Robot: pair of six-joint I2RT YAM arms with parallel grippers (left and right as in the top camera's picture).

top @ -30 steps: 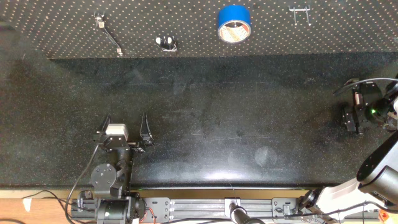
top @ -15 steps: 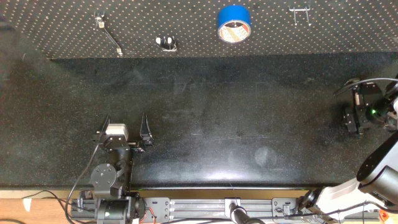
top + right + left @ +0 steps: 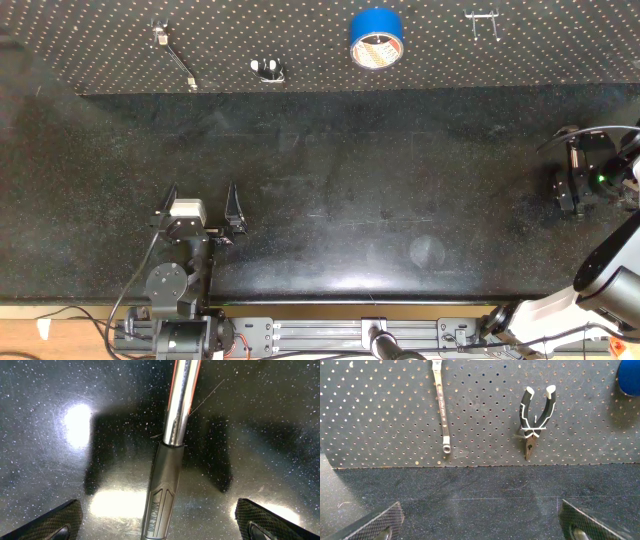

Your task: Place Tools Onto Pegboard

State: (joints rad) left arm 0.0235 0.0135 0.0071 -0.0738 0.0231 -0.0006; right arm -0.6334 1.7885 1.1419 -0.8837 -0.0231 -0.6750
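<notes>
– Pegboard (image 3: 300, 30) first: what hangs on it?

– My left wrist camera faces it and shows a wrench (image 3: 441, 405) hanging straight down and a pair of pliers (image 3: 535, 415), nose downward, well apart from the wrench. From above I also see a roll of blue tape (image 3: 377, 38) and a pair of bare hooks (image 3: 483, 22) farther right.

– And the piece not hung up yet?

– That one I see from my right wrist camera: a chrome-shafted implement (image 3: 175, 415) with a dark moulded grip, lying flat on the black surface (image 3: 400, 150). From above, my right tool covers it.

– How do your arms sit?

– My left arm is folded close to its base, its left tool (image 3: 200, 192) low over the surface and aimed at the board, fingers spread wide with nothing between them. My right arm comes up from the bottom right corner to the right edge, and its right tool (image 3: 160, 520) points straight down over the grip, fingers wide apart on either side and not touching it.
</notes>
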